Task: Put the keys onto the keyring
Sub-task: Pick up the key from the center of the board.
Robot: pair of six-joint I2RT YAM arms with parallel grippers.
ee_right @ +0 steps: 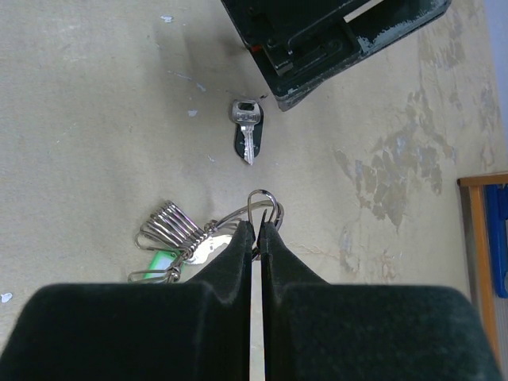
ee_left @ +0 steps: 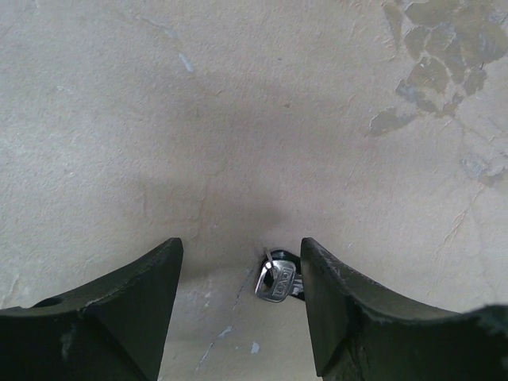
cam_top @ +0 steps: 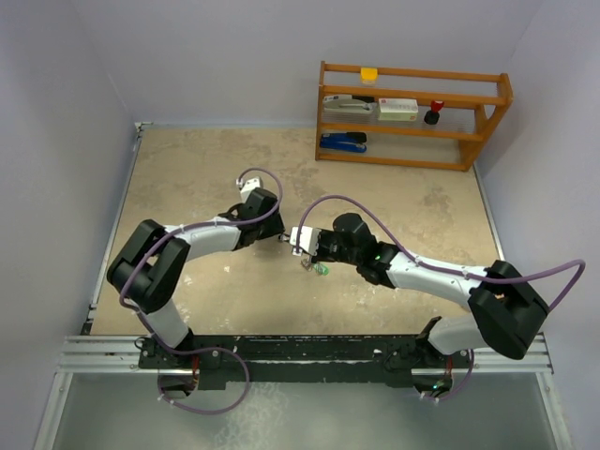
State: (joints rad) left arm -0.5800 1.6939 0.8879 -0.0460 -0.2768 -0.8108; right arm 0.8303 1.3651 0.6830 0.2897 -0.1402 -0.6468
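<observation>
Near the desk (cam_top: 187, 169)'s middle, well apart from every edge. Hazard, as judged: keyring (ee_right: 263, 205), pinched at its rim by the right gripper (ee_right: 255, 228)'s pressed-together fingers, could twist or slip once a key was pushed on. One loose key (ee_left: 277, 282) lay flat between the left gripper (ee_left: 240, 255)'s spread fingers, ungripped, nearer one finger; closing could skid it away. The bunched keys (ee_right: 165, 225) lay just beside the right fingers, near-edge side.

Plain pale grey walls (cam_top: 66, 84) enclosed a beige, mottled, worn tabletop (cam_top: 206, 169). An orange wooden two-shelf rack (cam_top: 403, 130) stood at its far right corner. Lighting was even.
</observation>
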